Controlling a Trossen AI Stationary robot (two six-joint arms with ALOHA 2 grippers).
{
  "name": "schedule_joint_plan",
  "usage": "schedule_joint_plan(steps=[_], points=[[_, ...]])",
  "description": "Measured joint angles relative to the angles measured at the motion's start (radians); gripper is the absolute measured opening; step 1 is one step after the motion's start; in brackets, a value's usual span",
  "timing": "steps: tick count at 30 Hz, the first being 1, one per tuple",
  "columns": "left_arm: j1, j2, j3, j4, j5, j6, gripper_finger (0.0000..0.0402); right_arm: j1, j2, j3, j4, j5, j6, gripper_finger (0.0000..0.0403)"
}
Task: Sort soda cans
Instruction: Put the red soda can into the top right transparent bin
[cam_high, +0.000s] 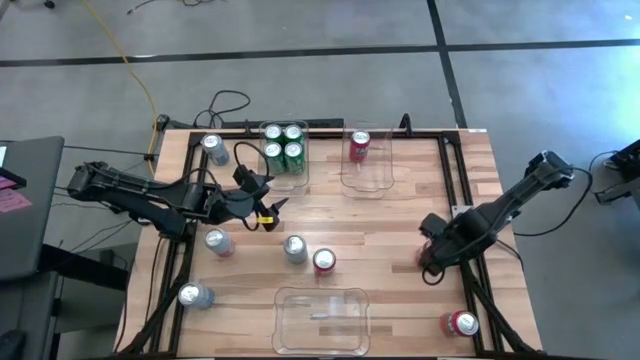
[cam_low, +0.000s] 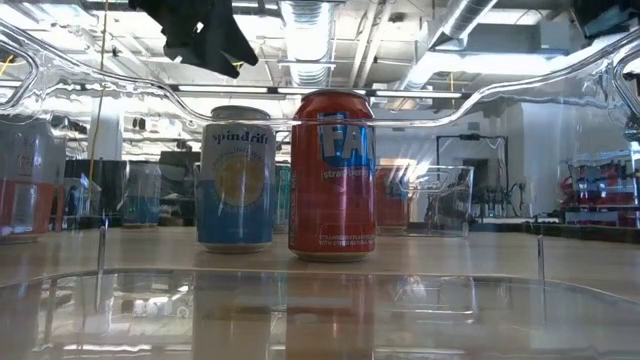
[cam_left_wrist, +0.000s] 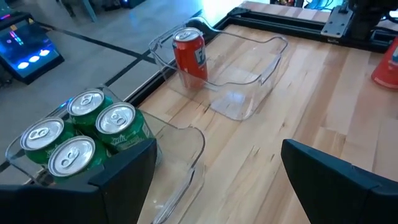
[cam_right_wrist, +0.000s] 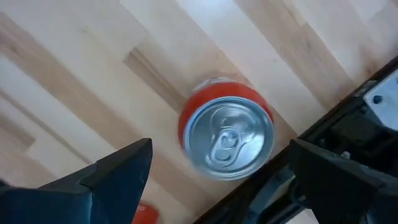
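Cans, high view clock (12 = far edge). All upright, long axis vertical, silver tops facing up.

Four green cans (cam_high: 283, 143) packed 2x2 in the clear bin (cam_high: 300, 178) at 12, just left of centre. One red can (cam_high: 360, 146) alone in the second bin (cam_high: 385, 172) beside it at 1. Third bin (cam_high: 322, 338) at 6 holds no can.

Loose on the surface (cam_high: 380, 220): silver can (cam_high: 295, 249) and red can (cam_high: 324, 261) close together near centre, apart from each other; silver can (cam_high: 219, 242) at 9; silver can (cam_high: 194, 295) at 8; silver can (cam_high: 214, 148) at 11 by the frame rail; red can (cam_high: 462, 324) at 5 near the corner.

One more red can (cam_right_wrist: 227, 129) sits under the right arm by the black frame rail (cam_right_wrist: 348, 130) at 3 to 4; right wrist view looks straight down on its pull tab.

Left end effector (cam_high: 268, 196) hangs at 10, just in front of the green-can bin, fingers wide, holding nothing. Left wrist view shows the green cans close by its finger (cam_left_wrist: 124, 174) and the red-can bin farther off.

Right end effector (cam_right_wrist: 217, 180) is above that rail-side red can, fingers wide on either side, not touching it. The rail crowds one side of the can.

Low view: centre silver and red cans side by side behind the near bin's wall (cam_low: 320, 310).
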Motion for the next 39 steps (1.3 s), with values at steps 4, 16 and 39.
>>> schedule_joint_plan(steps=[4, 16, 39], points=[[0.0, 0.0, 0.0, -0.006, 0.0, 0.0, 0.0338, -0.002, 0.0, -0.058, 0.018, -0.001, 0.002, 0.0397], [0.0, 0.0, 0.0, -0.005, 0.0, -0.002, 0.0338, -0.044, 0.0, -0.168, 0.202, -0.027, -0.047, 0.0383], [0.0, 0.0, 0.0, 0.005, -0.002, -0.03, 0.0338, -0.274, 0.001, -0.025, 0.205, -0.002, -0.242, 0.0294]])
